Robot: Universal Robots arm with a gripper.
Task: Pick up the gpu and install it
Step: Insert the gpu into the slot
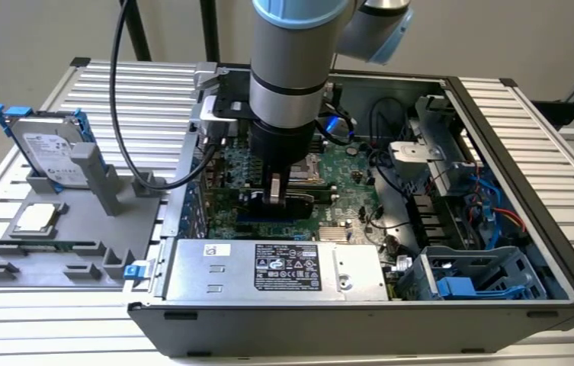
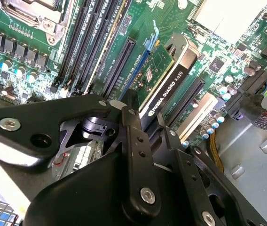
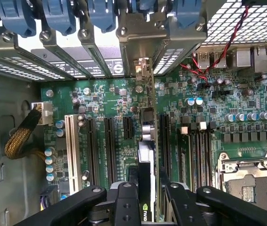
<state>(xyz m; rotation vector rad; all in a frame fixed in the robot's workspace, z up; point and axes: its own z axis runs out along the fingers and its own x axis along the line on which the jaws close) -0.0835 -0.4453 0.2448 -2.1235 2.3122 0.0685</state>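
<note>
Exterior view: arm reaches down into the open PC case, centre of frame, tool low over the motherboard. Case sits on a slatted desk; hard drive stands in a grey fixture at left.

Second wrist view: tool clamped on the gpu, card edge-on, upright over a slot, presumably for a straight push.

First wrist view: gpu lines up with the bracket opening at upper centre.

The gpu edge-on between the tool fingers, upright over the green motherboard slots.
</note>
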